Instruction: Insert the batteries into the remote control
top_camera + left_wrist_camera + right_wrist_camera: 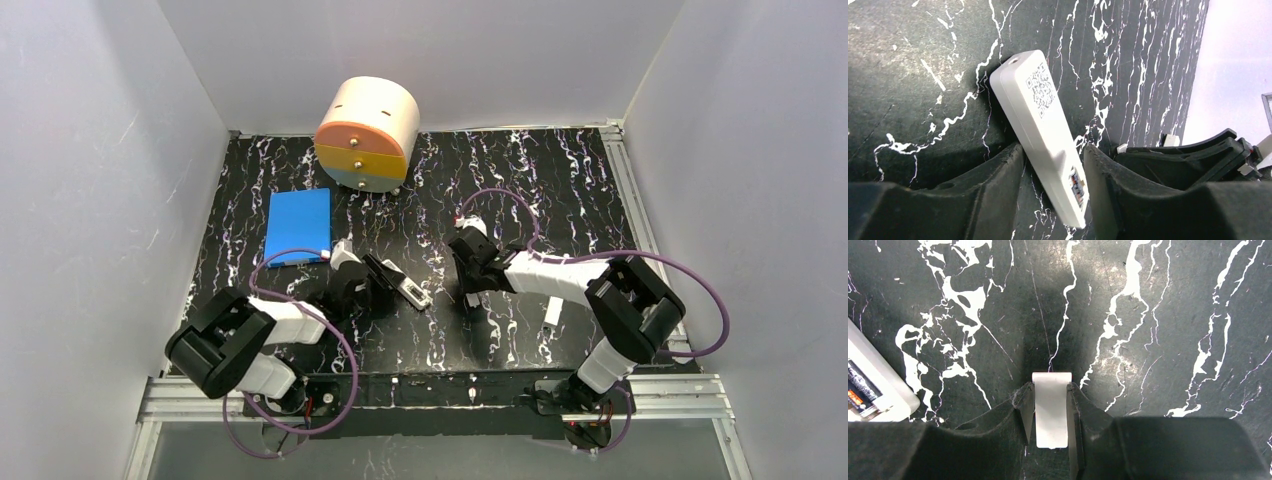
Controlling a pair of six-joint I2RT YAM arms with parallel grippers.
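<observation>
Remote control [1040, 145] on table between left claw's fingers, battery bay [863, 387] cut off, contents unclear tbh. Right claw [1050, 387] clamped on small white cover [1050, 412]; blue pad [299, 225], round drawer box [367, 135] behind.

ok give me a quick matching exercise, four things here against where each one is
Things: 1 remote control; 2 white cover piece; 3 blue sheet; 4 round drawer unit.
Places: a held by the right end effector; b at the far edge of the table; c on the table by the left end effector; d lying flat, left side.
Pairs: 1-c, 2-a, 3-d, 4-b.
</observation>
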